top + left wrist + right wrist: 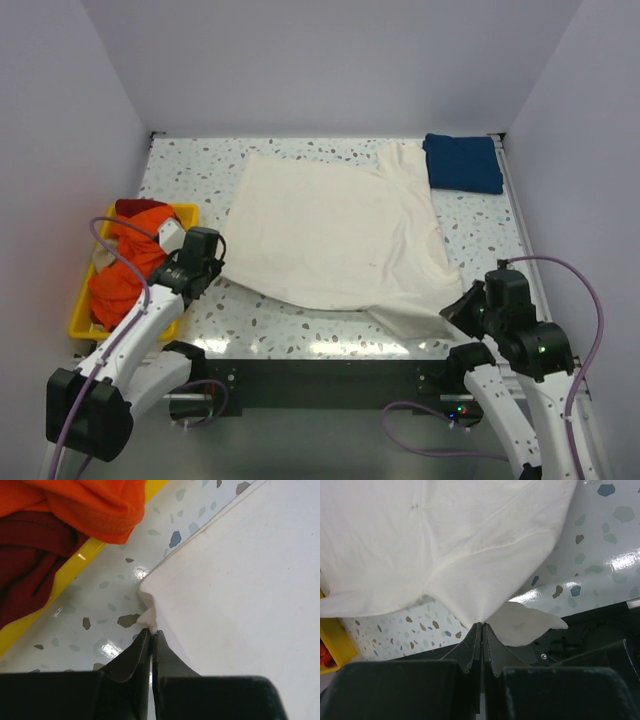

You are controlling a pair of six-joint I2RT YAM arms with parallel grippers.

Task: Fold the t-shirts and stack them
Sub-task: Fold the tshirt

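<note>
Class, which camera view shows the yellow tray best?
The top view: the yellow tray shows almost whole, holding an orange shirt and a red shirt. The left wrist view shows only one rim; the right wrist view, a corner.

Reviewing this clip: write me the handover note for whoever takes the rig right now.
Grippers: the left gripper is shut on the near-left corner of the cream t-shirt; the right gripper is shut on its near-right edge.
Things: the cream t-shirt lies spread mid-table. The dark blue t-shirt sits folded at the far right. The orange t-shirt and red t-shirt are bunched in the yellow tray.
Done: the blue one is folded.
Left: fold cream, orange and red, then stack all.
</note>
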